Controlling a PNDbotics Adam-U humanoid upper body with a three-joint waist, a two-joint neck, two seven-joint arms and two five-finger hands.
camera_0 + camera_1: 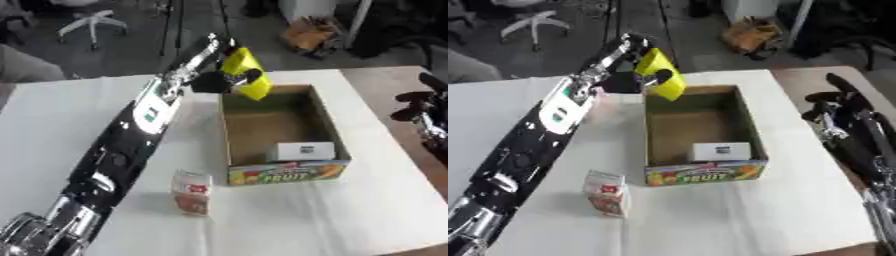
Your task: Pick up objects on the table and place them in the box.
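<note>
Left hand point(219, 79): fingers curled round a glossy yellow cup point(245, 70) above the box's far corner.
Box point(324, 125): open rectangular cardboard.
Right hand point(829, 102): fingers unclear.

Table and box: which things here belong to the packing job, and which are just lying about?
Part of the job:
open brown cardboard fruit box
yellow cup held by the left hand over the box's far corner
small white box inside
small red-and-white carton standing on the table

Just lying about:
white office chair
brown bag on the floor
</note>
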